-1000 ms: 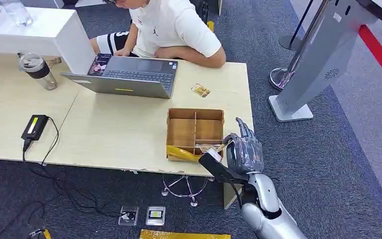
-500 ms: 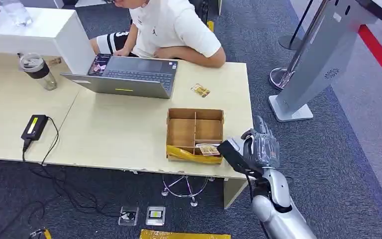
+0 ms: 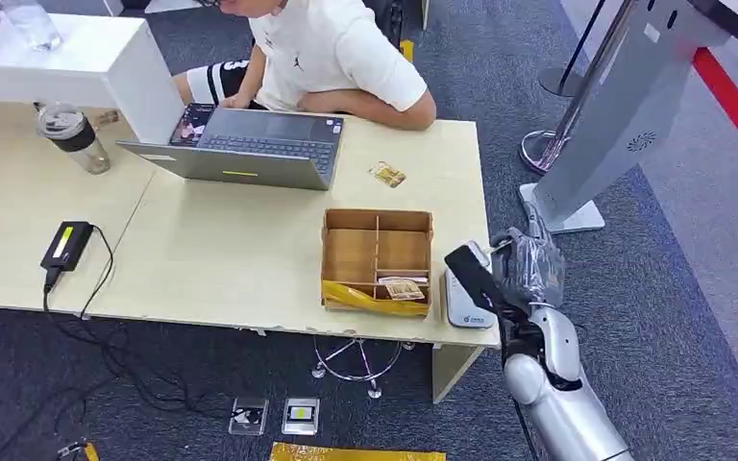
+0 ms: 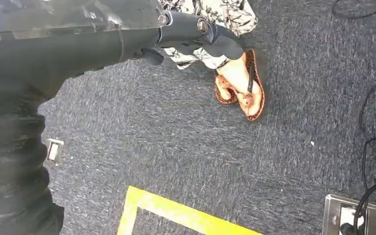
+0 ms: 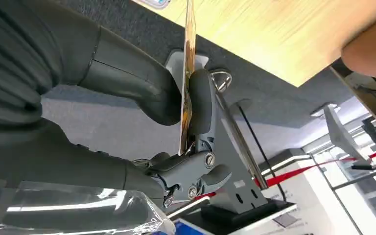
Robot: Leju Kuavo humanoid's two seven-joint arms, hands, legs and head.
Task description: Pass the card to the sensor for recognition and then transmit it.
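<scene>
A light wooden table (image 3: 231, 259) stands on grey carpet, with a person at a laptop (image 3: 250, 146) at twelve o'clock. At four o'clock, off the table's corner, the right hand (image 3: 524, 269) pinches the card (image 5: 187, 73) edge-on between thumb and finger, beside the white sensor (image 3: 466, 298). The left hand's (image 4: 196, 32) fingers cannot be judged.
</scene>
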